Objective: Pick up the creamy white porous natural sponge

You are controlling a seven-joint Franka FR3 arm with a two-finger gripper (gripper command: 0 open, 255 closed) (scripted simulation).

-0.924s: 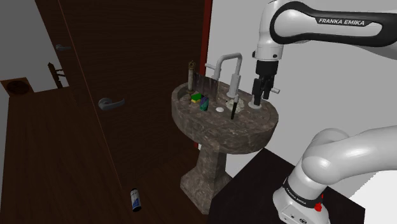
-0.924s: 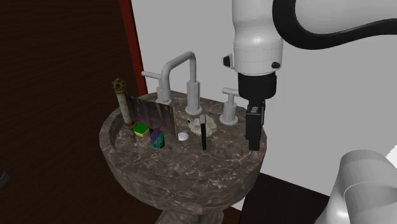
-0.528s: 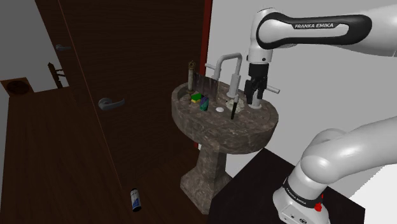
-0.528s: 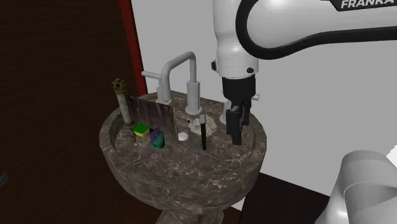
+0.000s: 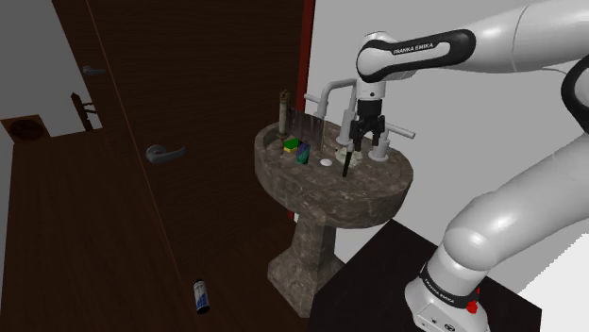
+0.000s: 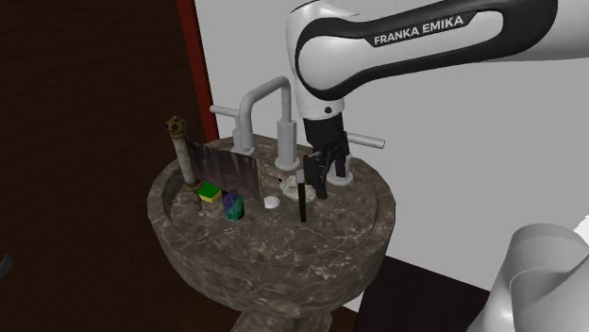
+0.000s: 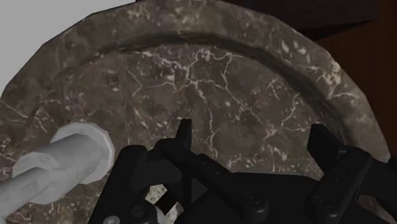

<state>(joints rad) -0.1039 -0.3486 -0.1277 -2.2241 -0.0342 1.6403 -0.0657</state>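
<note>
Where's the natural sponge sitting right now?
In the second exterior view, the cream sponge lies inside the dark marble sink, just below the grey faucet, with the open gripper close on that view's right.

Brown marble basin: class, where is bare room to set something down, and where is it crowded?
Bare: front of the brown marble basin, between the black upright stick, small white disc and the front rim. Crowded: the back, around the grey faucet, cream porous sponge and the open black claw.
</note>
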